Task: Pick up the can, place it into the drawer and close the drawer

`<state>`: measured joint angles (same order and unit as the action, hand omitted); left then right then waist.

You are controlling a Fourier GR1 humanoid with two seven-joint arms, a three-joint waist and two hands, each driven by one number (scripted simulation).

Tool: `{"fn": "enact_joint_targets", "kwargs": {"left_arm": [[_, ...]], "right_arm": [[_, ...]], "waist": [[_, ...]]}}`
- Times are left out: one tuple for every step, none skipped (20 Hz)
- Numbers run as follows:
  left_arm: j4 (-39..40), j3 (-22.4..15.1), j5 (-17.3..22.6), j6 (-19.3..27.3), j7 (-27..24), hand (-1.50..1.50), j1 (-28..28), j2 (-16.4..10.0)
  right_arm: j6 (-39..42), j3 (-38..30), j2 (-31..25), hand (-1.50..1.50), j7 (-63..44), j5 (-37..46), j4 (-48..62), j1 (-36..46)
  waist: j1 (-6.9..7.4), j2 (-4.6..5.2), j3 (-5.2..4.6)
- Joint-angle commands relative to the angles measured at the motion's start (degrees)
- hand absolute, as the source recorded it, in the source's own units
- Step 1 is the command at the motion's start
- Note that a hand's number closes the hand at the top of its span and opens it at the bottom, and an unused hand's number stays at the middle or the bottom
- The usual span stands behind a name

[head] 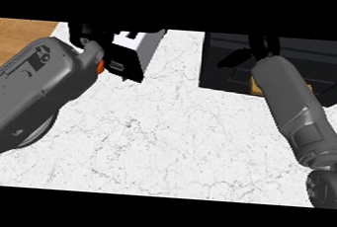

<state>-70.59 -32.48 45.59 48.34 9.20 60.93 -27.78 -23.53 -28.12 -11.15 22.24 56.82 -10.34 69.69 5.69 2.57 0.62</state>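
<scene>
White marble covers the worktop (177,136), with a patch of wood (15,38) past its far left corner. The drawer (314,64), a dark box, sits at the far right edge. The right hand (264,45) hangs over the drawer's left part. I cannot tell whether that hand is open or closed, or whether it touches anything. A tan patch (254,86) shows on the drawer just beside the right forearm. The left hand (89,33) is at the far edge, left of centre, against a white-and-black block (130,47), and I cannot tell its state either. A small orange sliver at the left wrist may be the can (100,67), mostly hidden behind the forearm.
</scene>
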Motion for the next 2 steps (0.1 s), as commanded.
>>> {"fn": "enact_joint_targets", "kwargs": {"left_arm": [[-1.48, -0.80, -0.76, -0.13, -0.40, -1.50, -1.69, 0.32], [-1.29, 0.17, -0.40, -0.17, 0.62, -1.50, -1.83, -0.89]], "right_arm": [[3.15, -6.24, -0.99, -1.50, 0.70, -6.78, -1.53, 4.09], [2.99, -6.34, -0.43, -1.50, 2.08, -7.04, -1.37, 3.07]], "waist": [[0.65, -0.44, -0.40], [0.04, -0.69, -0.44]]}}
